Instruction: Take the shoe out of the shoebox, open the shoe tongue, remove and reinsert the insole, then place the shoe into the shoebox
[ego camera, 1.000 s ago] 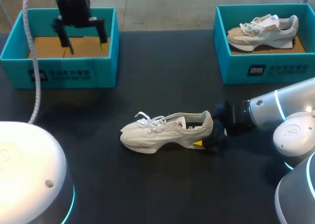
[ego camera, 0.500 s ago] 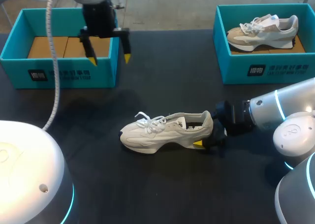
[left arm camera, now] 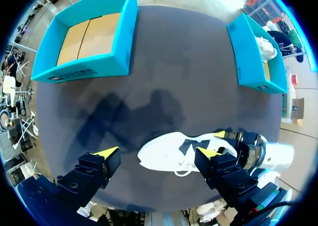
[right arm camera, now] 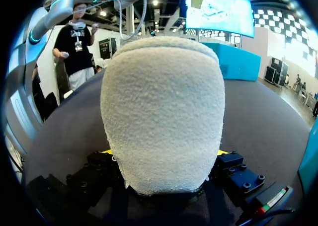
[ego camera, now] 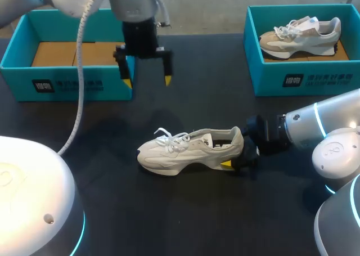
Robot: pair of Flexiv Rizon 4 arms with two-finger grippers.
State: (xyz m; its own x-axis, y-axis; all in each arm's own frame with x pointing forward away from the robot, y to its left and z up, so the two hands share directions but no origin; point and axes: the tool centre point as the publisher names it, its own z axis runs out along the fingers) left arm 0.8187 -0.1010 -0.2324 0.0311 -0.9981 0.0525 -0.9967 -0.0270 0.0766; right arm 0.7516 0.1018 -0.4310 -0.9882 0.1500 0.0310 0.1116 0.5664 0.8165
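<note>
A white shoe [ego camera: 185,152] stands upright on the dark table [ego camera: 197,98], toe pointing left, laces loose. My right gripper [ego camera: 236,152] is at its heel, one finger on each side, shut on the shoe. In the right wrist view the fuzzy heel [right arm camera: 161,102] fills the space between the right gripper [right arm camera: 164,154] fingers. My left gripper [ego camera: 147,80] hangs open above the table, beside the empty teal shoebox [ego camera: 67,87] and behind the shoe. In the left wrist view the shoe [left arm camera: 184,149] lies below the open left gripper [left arm camera: 158,152], nearer one finger.
A second teal shoebox [ego camera: 304,79] at the back right holds another pale shoe [ego camera: 301,34]. The left box [left arm camera: 79,72] shows only its cardboard floor. The right arm's grey body [ego camera: 320,126] lies low along the table's right side.
My left arm has swung from over the left shoebox rightward and nearer, out over the table toward the shoe. The right gripper and the shoe have stayed put.
</note>
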